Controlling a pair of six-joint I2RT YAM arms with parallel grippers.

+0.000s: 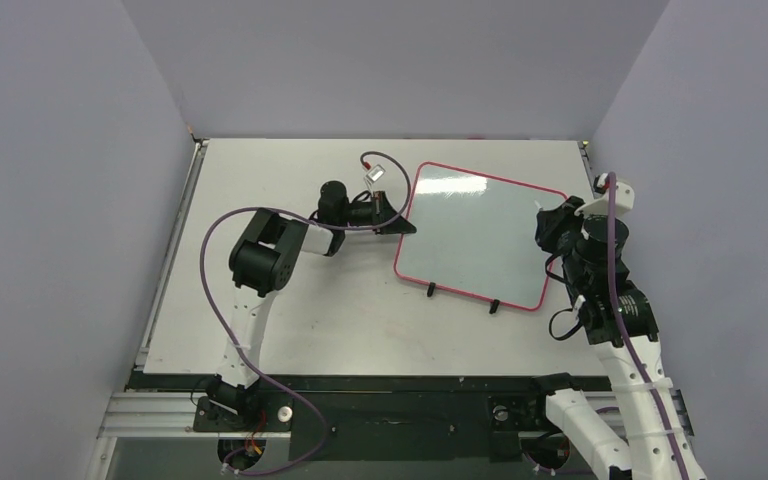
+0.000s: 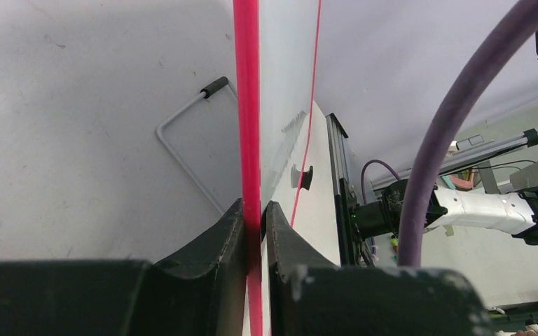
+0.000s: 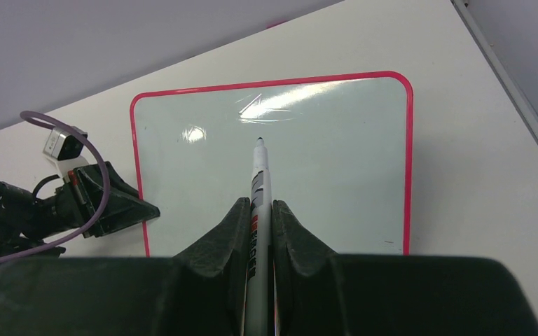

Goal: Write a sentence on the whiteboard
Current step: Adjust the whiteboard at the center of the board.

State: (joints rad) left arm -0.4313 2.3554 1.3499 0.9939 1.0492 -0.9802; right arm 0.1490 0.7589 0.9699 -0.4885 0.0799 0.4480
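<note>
**A:** Because the whiteboard (image 1: 480, 235) carries no writing yet, I judge the real work hasn't started. Where does it sit?

**B:** Right of the middle of the counter (image 1: 300, 320), with its 2 black feet (image 1: 430, 291) toward the arms. The glossy face is up and apparently slanted.

**A:** Why is the left gripper (image 2: 254, 217) on it?

**B:** It is clamped over the pink frame (image 2: 246, 105) at the board's left edge, 1 finger on each face. That is probably a brace, so pen pressure can't shove the board around.

**A:** And the right gripper (image 3: 258, 206)?

**B:** It is closed around a pen (image 3: 260, 168), whose tip points forward over the board's upper right part. The board lies straight ahead of that gripper and below it. I can't tell whether the tip touches the surface.
</note>
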